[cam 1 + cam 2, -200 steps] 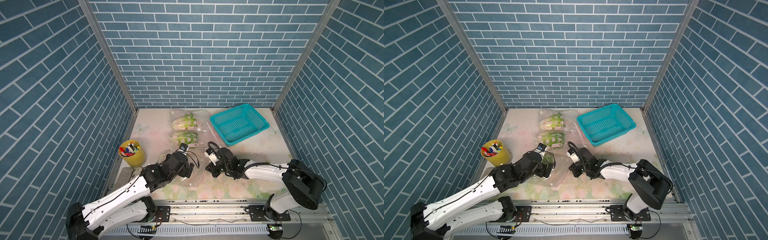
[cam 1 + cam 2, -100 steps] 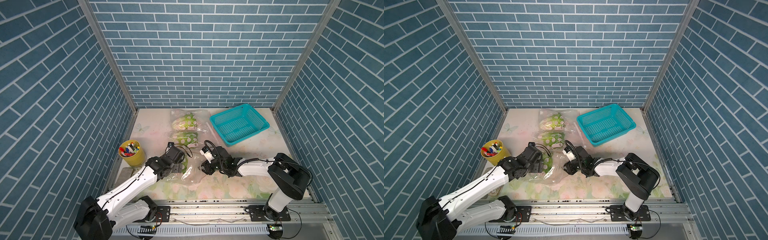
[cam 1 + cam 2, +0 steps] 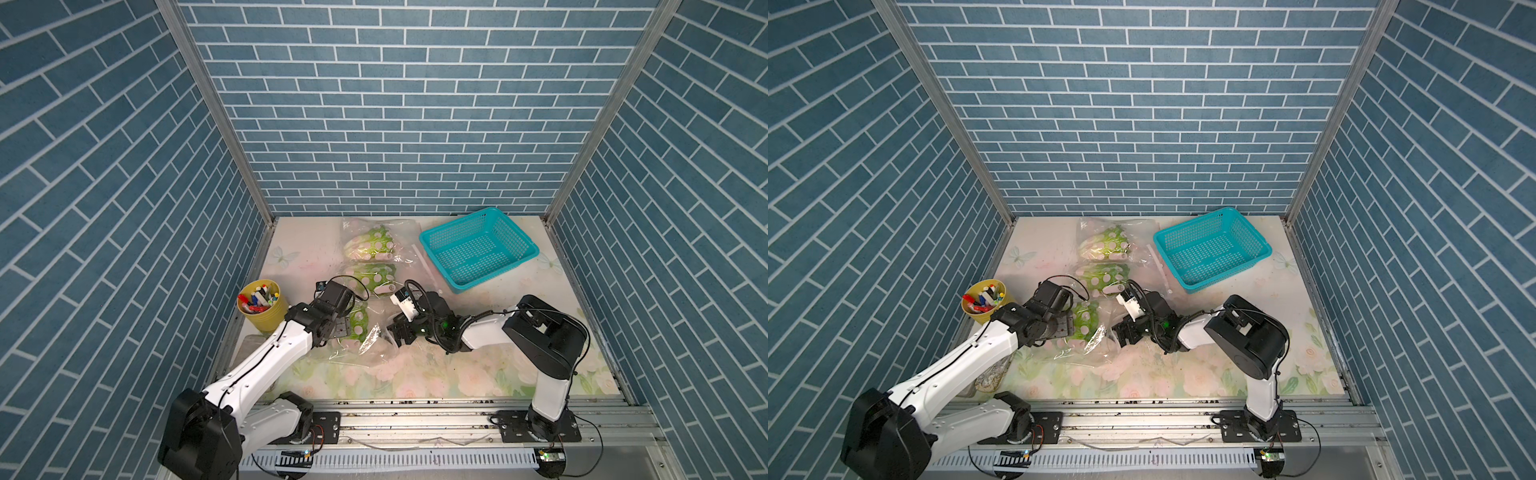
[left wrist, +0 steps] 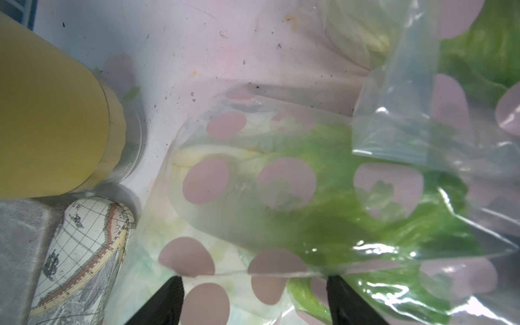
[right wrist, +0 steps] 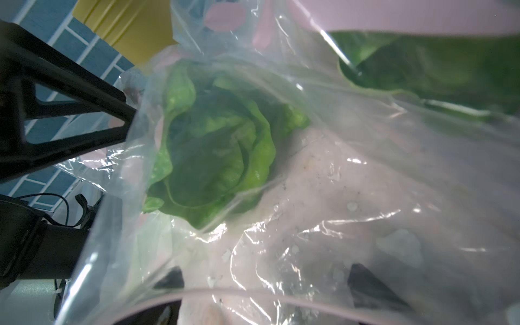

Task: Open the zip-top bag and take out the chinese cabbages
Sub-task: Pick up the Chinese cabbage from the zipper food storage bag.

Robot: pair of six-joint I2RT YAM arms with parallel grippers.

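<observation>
We start at the left gripper (image 4: pixel 253 302): its black fingers (image 4: pixel 166 304) stand wide apart just above the clear plastic zip-top bag with pale pink dots (image 4: pixel 281 180), the bag's edge crossing between them and nothing pinched. Inside that bag lies the nearest chinese cabbage (image 4: pixel 323 213)—whitish ribbed base, crinkly yellow-green leaves. The right gripper (image 5: pixel 267 281) is spread wide too, its fingers (image 5: pixel 371 287) dim behind loose film that drapes over them; we see no grip on anything. In both top views the two grippers face each other across this bag. The white left arm (image 3: pixel 266 357) stretches diagonally from its near-left base with the wrist bent down, and the right arm (image 3: pixel 486 332) is folded at a black elbow—forearm low, reaching toward the left arm. Farther back on the floral table (image 3: pixel 436 374) the middle chinese cabbage (image 3: pixel 370 279) and the far chinese cabbage (image 3: pixel 370 245) also lie in clear dotted plastic, beside the teal mesh plastic basket (image 3: pixel 478 253). A yellow cup of markers (image 3: pixel 262 309) stands near the left arm's wrist.
</observation>
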